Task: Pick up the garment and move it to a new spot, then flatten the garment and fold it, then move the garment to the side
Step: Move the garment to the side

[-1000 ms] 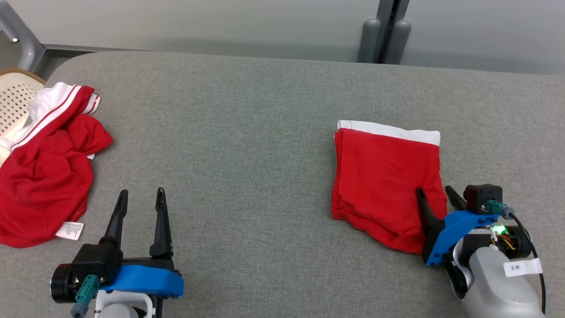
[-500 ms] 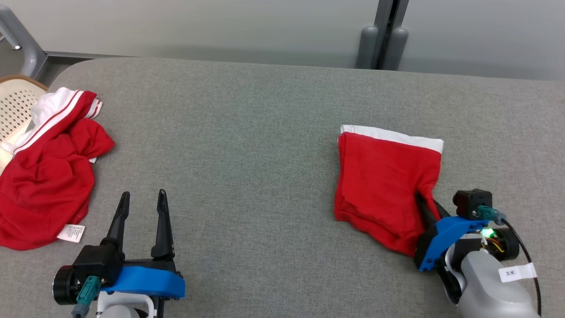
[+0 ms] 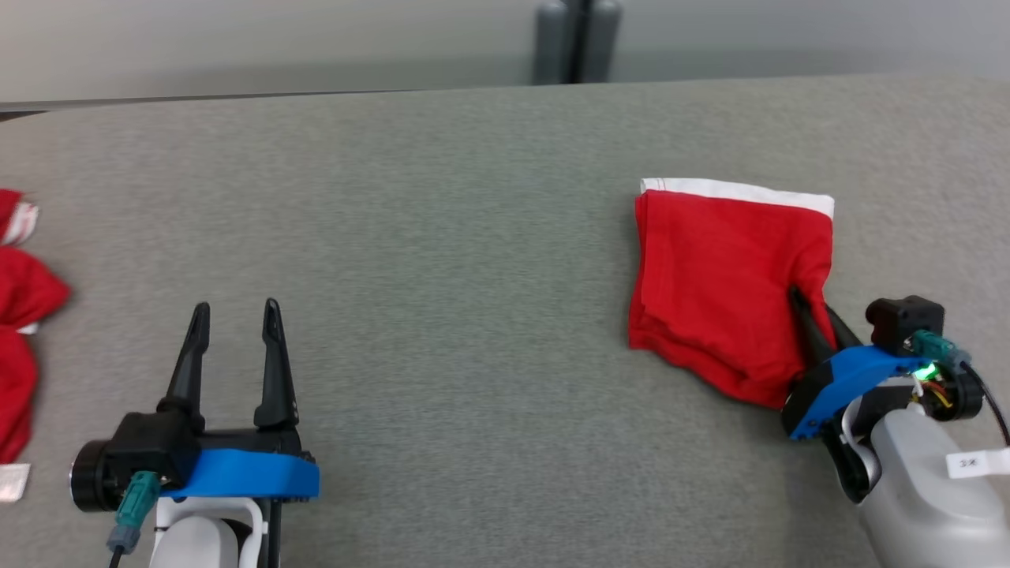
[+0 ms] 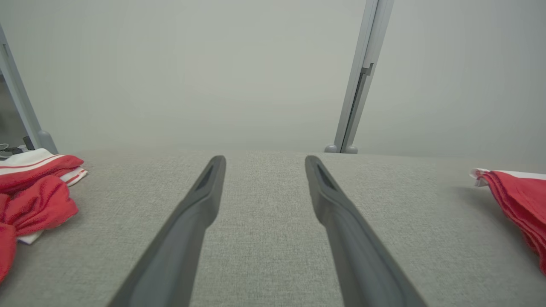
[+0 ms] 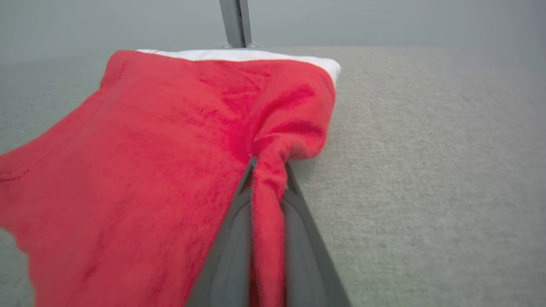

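The folded red garment (image 3: 722,276) with a white band along its far edge lies on the right of the grey table (image 3: 442,237). My right gripper (image 3: 813,304) is shut on the garment's near right edge; in the right wrist view a ridge of red cloth (image 5: 268,187) is pinched between the two dark fingers. The garment's left corner (image 4: 518,204) shows at the right edge of the left wrist view. My left gripper (image 3: 233,312) stands open over bare table at the lower left, with nothing between its fingers (image 4: 200,204).
A second red and white garment (image 3: 20,315) lies crumpled at the table's left edge, also seen as a heap (image 4: 34,192) in the left wrist view. A grey post (image 3: 576,39) and wall stand behind the table.
My right gripper has shut on the garment's right edge and bunched the cloth there. The head camera has turned right, so the wall post and the crumpled garment have shifted left in the picture. The left arm has moved a short way over the table.
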Available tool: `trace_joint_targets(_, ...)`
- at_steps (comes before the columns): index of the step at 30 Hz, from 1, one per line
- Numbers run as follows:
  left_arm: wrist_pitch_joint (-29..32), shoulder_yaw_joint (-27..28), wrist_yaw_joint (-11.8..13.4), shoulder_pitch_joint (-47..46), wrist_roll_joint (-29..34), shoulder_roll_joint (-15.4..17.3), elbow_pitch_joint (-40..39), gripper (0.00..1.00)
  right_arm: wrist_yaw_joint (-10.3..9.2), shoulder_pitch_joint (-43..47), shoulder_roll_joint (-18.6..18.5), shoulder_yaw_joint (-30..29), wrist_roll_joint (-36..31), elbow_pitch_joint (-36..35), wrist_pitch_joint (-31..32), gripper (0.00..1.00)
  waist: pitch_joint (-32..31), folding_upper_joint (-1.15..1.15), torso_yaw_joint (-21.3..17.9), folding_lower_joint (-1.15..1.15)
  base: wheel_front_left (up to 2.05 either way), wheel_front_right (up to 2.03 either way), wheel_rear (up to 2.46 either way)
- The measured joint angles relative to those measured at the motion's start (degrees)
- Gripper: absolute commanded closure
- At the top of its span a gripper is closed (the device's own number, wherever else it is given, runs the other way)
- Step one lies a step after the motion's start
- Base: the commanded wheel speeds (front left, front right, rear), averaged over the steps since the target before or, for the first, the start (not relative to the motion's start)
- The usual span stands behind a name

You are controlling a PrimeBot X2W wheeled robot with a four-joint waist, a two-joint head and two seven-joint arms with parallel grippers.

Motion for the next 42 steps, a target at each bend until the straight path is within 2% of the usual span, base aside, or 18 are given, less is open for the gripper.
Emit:
trace_joint_targets(9, 0.0, 1.21, -0.49, -4.09, 1.48, 1.35, -2.21, 0.0, -0.01, 2.07, -1.32, -2.66, 0.03, -5.08, -0.01, 1.0, 4.53, 0.0, -8.31, 0.0, 0.0, 0.0, 0.0)
trace_joint_targets(17, 0.0, 1.67, -0.83, -6.26, 1.75, 2.38, -3.23, 0.0, -0.01, 1.02, -2.0, -3.42, -2.11, -9.07, -0.01, 1.0, 8.52, 0.0, -11.36, 0.0, 0.0, 0.0, 0.0)
trace_joint_targets(22, -0.01, 1.91, -0.97, -7.9, 1.75, 2.96, -5.09, 0.0, -0.01, -5.39, -5.39, -2.43, -3.16, -9.34, 0.1, 1.0, 10.62, 0.0, -10.5, 0.0, 0.0, 0.0, 0.0)
trace_joint_targets(28, 0.0, 1.12, -0.99, -10.14, 1.85, 3.37, -7.95, 0.0, 0.0, -16.08, -11.51, -0.87, -5.26, -8.35, 3.66, 1.0, 14.18, 0.0, -8.29, 0.01, 0.0, 0.0, 0.0)
trace_joint_targets(35, 0.0, -0.46, -1.01, -12.55, 1.81, 3.42, -11.38, 0.0, -0.01, -24.94, -20.02, -0.23, -5.32, -4.87, 9.1, 1.0, 19.17, 0.0, -4.81, 0.01, 0.0, 0.0, 0.0)
trace_joint_targets(42, 0.0, -0.88, -1.1, -13.68, 1.67, 3.75, -13.46, 0.0, 0.0, -29.76, -24.72, 0.01, -5.16, 0.65, 11.94, 1.0, 23.15, 0.0, -2.16, 0.01, 0.0, 0.0, 0.0)
